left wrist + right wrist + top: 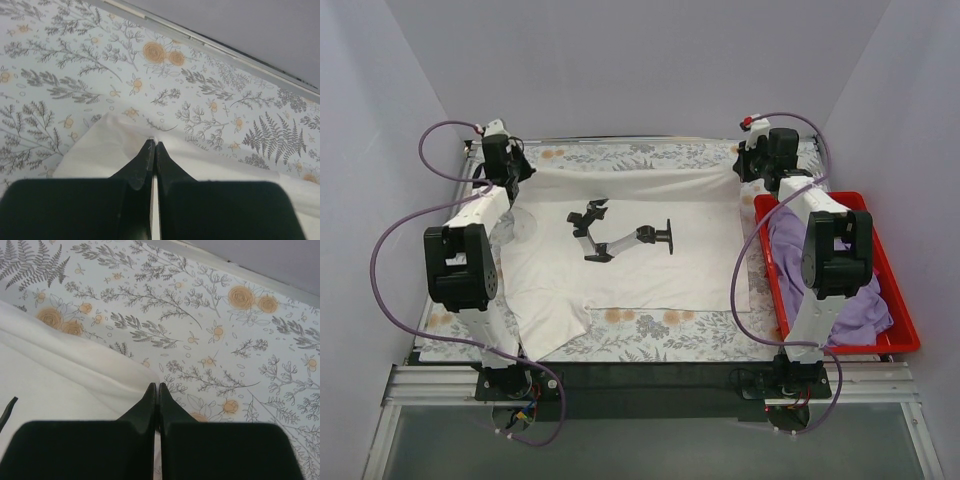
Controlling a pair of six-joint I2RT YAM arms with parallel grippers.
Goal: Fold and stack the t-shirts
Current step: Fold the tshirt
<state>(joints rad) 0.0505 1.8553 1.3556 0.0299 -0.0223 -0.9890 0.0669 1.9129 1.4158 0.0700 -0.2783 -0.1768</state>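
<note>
**Overhead view.** A white t-shirt (650,275) with a black robot-arm graphic (620,235) lies at the centre of the frame, on the floral tablecloth (650,330) that covers the bench (650,378), with its far edge lifted between the hands. One sleeve trails toward the lower left. A lavender t-shirt (865,305) lies crumpled in the red plastic bin (903,325) at the right of the frame, partly hidden behind the right arm. The left hand (523,172) is at the shirt's upper-left corner and the right hand (748,165) at its upper-right corner.

**Wrist views.** The left hand (152,145) and the right hand (156,386) each have their fingers pressed together. The tips meet just at the white fabric's edge, where it borders the tablecloth. Cloth is pinched between the fingers of both hands.
</note>
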